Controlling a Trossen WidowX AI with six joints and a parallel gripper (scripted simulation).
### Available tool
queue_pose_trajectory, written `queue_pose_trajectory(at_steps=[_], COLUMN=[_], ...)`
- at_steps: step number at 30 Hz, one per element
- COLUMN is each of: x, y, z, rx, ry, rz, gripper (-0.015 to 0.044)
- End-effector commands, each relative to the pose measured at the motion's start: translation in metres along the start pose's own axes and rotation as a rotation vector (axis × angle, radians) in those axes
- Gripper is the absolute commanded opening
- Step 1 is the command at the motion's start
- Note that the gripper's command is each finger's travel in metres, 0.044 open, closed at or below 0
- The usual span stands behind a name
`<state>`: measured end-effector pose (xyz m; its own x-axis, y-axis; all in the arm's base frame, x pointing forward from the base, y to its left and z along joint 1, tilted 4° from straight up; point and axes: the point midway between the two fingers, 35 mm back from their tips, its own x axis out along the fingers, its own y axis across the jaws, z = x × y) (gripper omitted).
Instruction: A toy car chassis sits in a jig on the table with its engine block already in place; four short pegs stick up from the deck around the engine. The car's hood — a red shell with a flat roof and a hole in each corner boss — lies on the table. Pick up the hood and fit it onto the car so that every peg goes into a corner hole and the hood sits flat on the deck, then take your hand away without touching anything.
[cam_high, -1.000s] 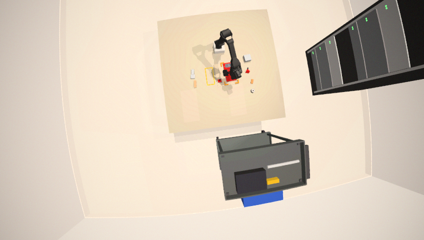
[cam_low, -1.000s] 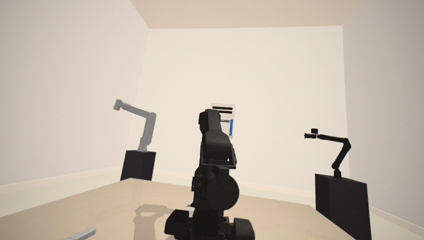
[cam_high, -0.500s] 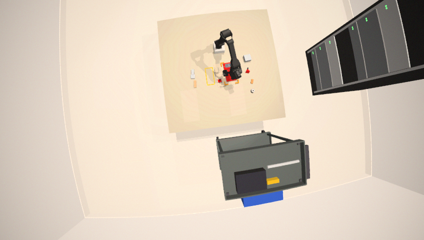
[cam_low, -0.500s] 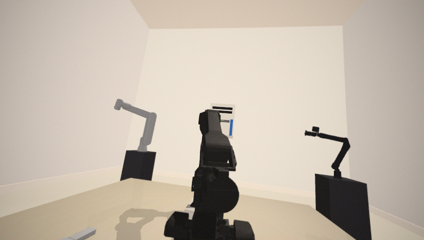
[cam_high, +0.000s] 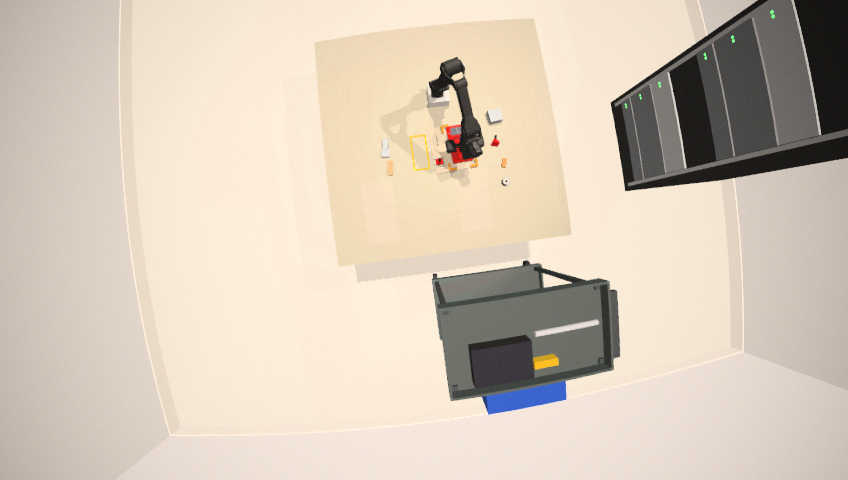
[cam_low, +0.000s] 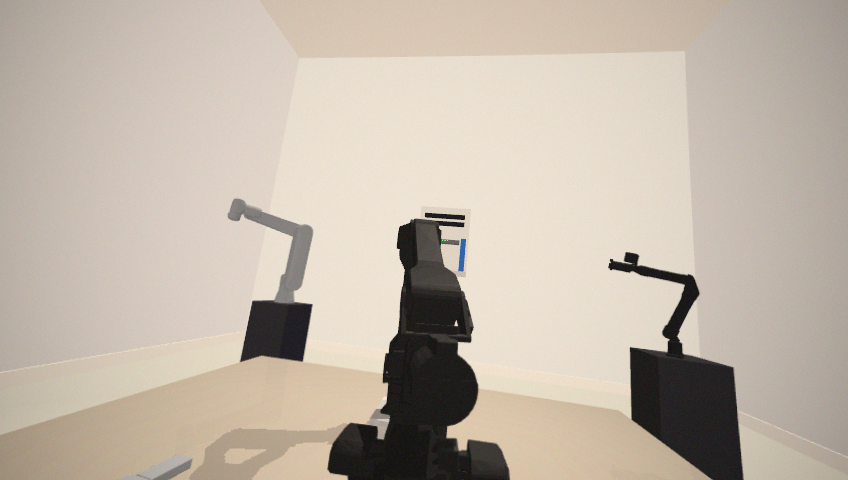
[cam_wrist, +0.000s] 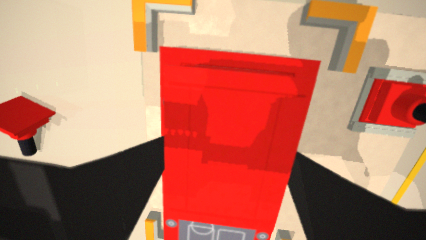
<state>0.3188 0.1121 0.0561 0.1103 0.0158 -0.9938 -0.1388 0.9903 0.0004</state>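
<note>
My gripper (cam_high: 460, 149) (cam_wrist: 227, 148) is shut on the red hood (cam_wrist: 230, 172), one black finger at each long side. The hood is over the red chassis (cam_wrist: 240, 64), its long sides roughly in line with the chassis. The front of the deck shows beyond the hood, and a grey panel (cam_wrist: 215, 231) with two round grey spots shows at its other end. Orange and grey jig corners (cam_wrist: 345, 15) stand around the chassis. The engine block, pegs and corner holes are hidden. I cannot tell if the hood touches the deck. In the exterior view the arm hides the work.
A red part on a black pin (cam_wrist: 22, 114) (cam_high: 495, 141) stands to one side. Another red part (cam_wrist: 387, 102) (cam_high: 439, 161) sits in a grey holder on the other side, near a yellow outline (cam_high: 412, 153). A grey block (cam_high: 494, 115) and orange pieces (cam_high: 390, 168) (cam_high: 504, 162) lie farther out.
</note>
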Motion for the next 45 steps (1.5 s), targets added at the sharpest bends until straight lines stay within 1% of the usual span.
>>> queue_pose_trajectory(at_steps=[1, 14, 45], x=[0.0, -0.005, 0.009], y=[0.0, 0.0, 0.0], z=[-0.001, 0.0, -0.001], rx=[0.001, 0.001, 0.001], ry=[0.006, 0.004, 0.007], rz=[-0.004, -0.002, -0.004], gripper=[0.0, 0.0, 0.0])
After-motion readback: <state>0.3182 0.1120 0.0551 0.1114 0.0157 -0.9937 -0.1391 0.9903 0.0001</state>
